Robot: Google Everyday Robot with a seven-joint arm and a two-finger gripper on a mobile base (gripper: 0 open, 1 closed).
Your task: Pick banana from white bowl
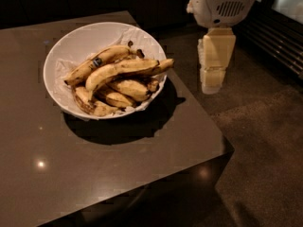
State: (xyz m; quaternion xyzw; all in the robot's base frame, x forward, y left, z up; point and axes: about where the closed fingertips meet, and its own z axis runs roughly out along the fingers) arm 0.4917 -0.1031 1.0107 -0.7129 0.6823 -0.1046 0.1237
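Observation:
The white bowl (pixel 60 48), wide and lined with crumpled white paper, sits on the dark table. It holds several bananas. The banana (pixel 124 68), the longest curved yellow one, lies on top across the middle, its tip close to the bowl's right rim. A banana with a dark sticker (pixel 97 62) lies just behind it. Shorter brown-spotted bananas (pixel 125 88) lie below. My gripper (pixel 211 82) hangs pointing down to the right of the bowl, off the table's right edge, apart from the bananas and holding nothing.
The brown table (pixel 118 160) has its right edge (pixel 199 103) close to the gripper. Dark floor (pixel 265 145) lies to the right. A dark slatted unit (pixel 279 41) stands at the far right.

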